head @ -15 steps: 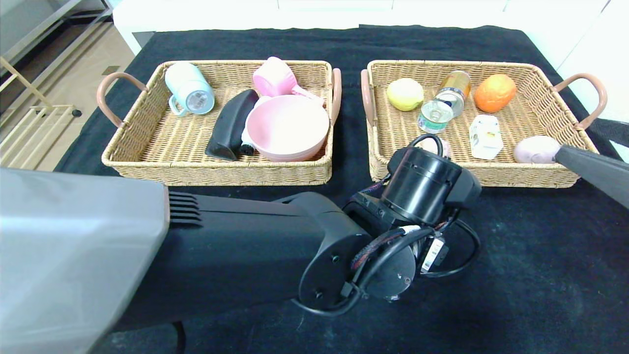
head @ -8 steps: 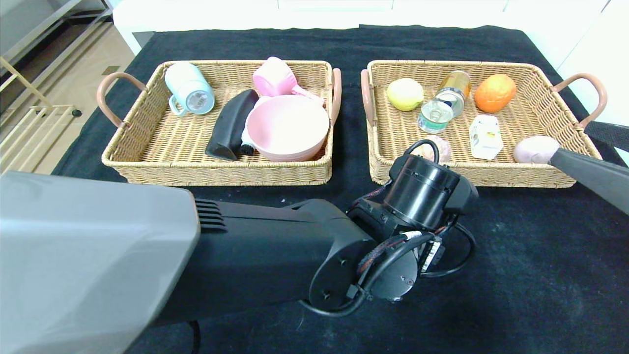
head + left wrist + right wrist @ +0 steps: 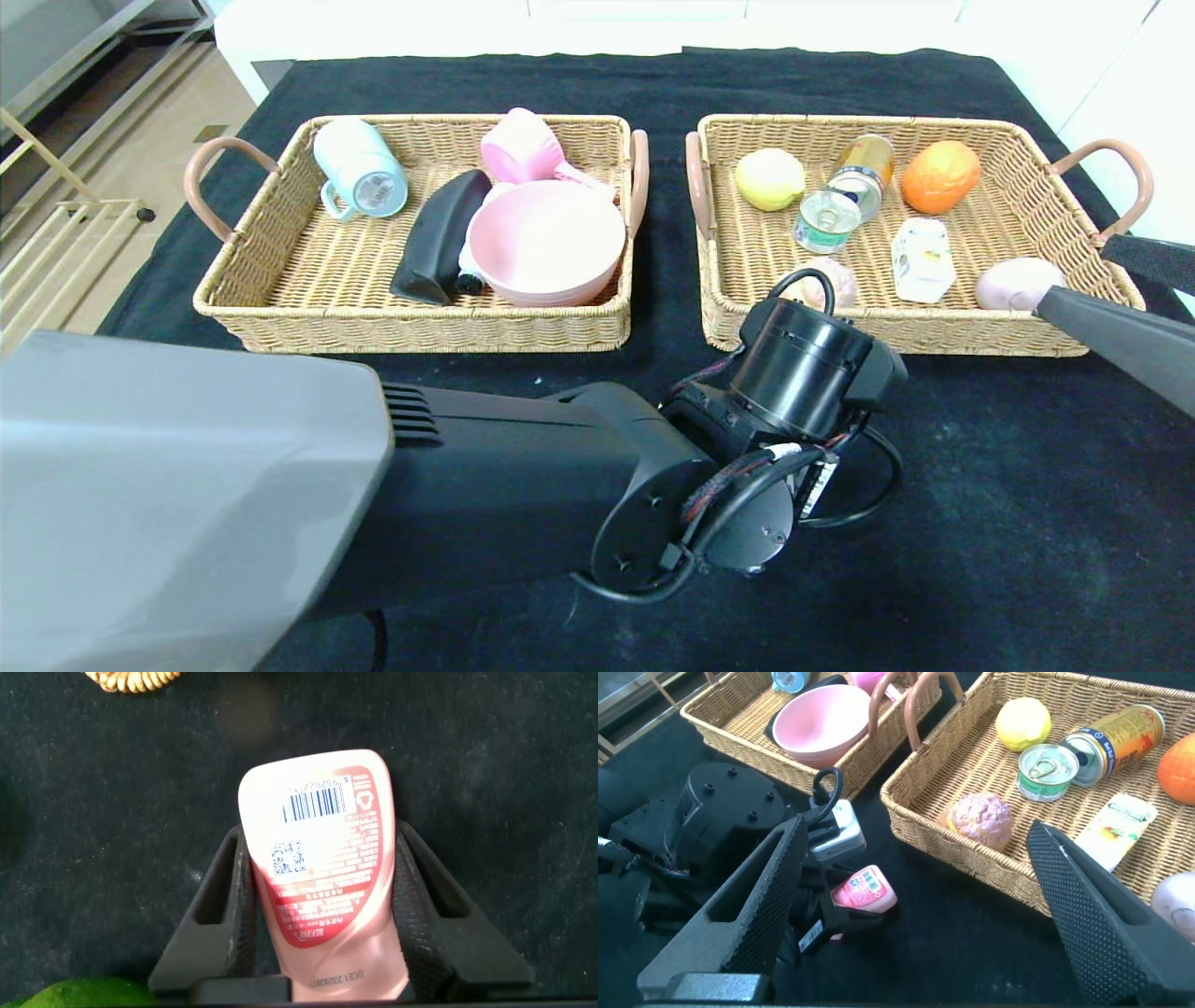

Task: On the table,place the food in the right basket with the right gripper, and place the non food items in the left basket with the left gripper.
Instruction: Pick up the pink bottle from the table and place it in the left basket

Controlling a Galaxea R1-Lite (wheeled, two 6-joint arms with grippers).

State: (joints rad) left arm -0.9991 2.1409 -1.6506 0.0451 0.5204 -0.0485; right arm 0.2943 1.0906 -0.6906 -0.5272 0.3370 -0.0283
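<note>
Left gripper (image 3: 322,917) is down on the black cloth worktop (image 3: 1027,523) in front of the tan wicker right basket (image 3: 943,329), its black jaws flanking the pink squeeze bottle (image 3: 322,873) lying flat; whether they press it yet I cannot tell. Soft, smooth plastic, likely light and a bit slippery, so a mid-body hold looks safest. Right gripper (image 3: 924,891) hangs spread wide near that basket, carrying nothing

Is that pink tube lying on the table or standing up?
Lying flat: the pink tube rests on the black table, between the left gripper's fingers.
</note>
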